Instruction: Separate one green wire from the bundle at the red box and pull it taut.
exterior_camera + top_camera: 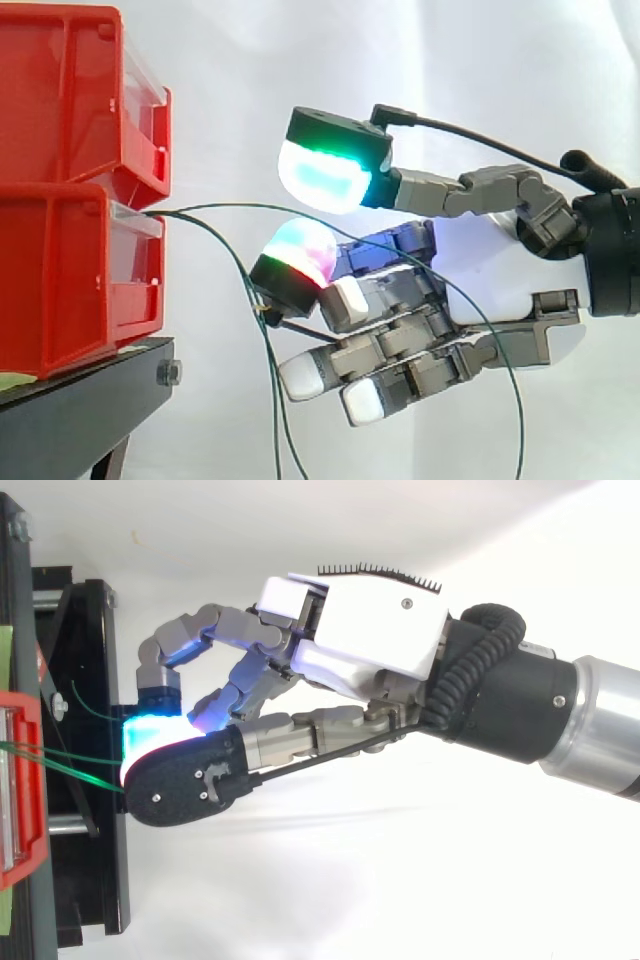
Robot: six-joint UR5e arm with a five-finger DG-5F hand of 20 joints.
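Hovering just off the front of the lower red bin (70,280), my robot hand (490,270) is released: thumb (325,170) lifted well above the loosely bent fingers (300,255), nothing pinched. The green wires (240,205) leave the bin's front slack. One arcs between thumb and fingers (passing in front of the palm) and hangs down; the others droop just beside my fingertip.

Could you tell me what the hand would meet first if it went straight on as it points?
Probably the green wires right in front of the hand, then the lower red bin; depth between them is unclear.
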